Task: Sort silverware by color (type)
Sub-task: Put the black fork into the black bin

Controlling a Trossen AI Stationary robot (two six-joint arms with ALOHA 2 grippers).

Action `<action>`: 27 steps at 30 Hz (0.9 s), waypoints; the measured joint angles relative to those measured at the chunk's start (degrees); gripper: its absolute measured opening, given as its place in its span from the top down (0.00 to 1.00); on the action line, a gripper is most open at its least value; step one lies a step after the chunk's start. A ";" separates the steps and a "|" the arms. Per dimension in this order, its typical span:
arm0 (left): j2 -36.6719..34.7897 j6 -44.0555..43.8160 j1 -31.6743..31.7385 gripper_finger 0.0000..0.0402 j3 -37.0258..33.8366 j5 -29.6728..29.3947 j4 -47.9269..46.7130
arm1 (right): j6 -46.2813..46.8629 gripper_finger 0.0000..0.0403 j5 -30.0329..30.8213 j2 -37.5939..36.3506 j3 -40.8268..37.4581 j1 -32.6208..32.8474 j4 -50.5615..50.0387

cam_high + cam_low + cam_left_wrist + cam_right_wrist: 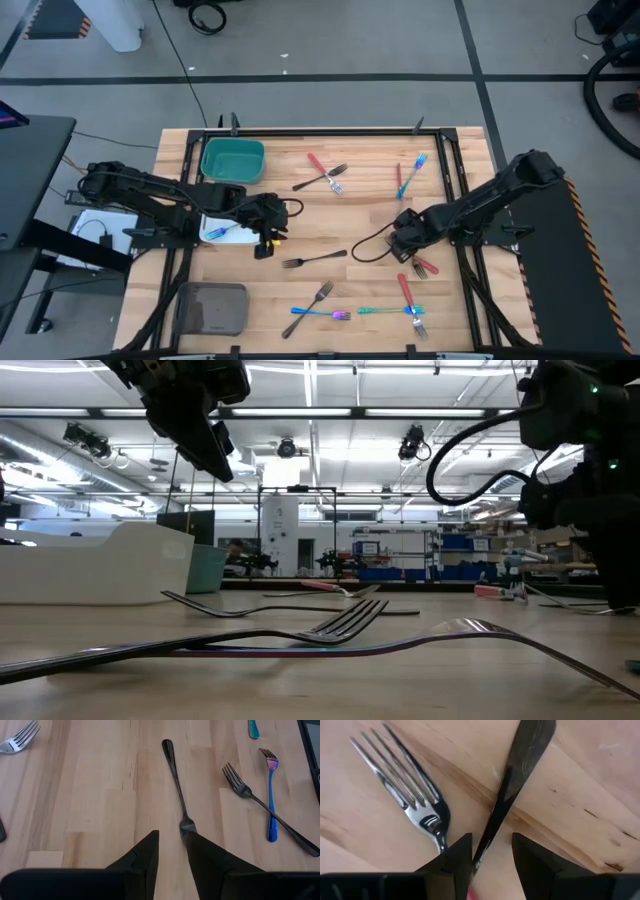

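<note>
Teal tray (232, 160), grey tray (211, 308), red-handled fork (405, 290), black fork (315, 259).

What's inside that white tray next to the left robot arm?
A blue iridescent fork lies in the white tray. The left gripper and arm cover part of the tray, so anything else in there is hidden.

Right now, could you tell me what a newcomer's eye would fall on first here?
Probably the colourful silverware scattered across the wooden table. Next, the two dark arms: the left gripper beside the white tray, above a dark fork, and the right gripper low over a fork near the right edge.
</note>
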 joint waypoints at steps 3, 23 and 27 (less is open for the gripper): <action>0.00 0.00 0.00 0.73 0.00 0.00 0.10 | -1.33 0.67 0.06 1.26 0.13 0.00 0.23; 0.00 0.00 0.00 0.73 0.00 -0.01 2.07 | -6.62 0.95 2.34 -1.87 -0.32 -0.17 0.72; 0.00 -0.34 0.02 0.73 0.00 -0.06 3.14 | -7.09 0.95 3.19 -3.00 0.09 -0.11 0.59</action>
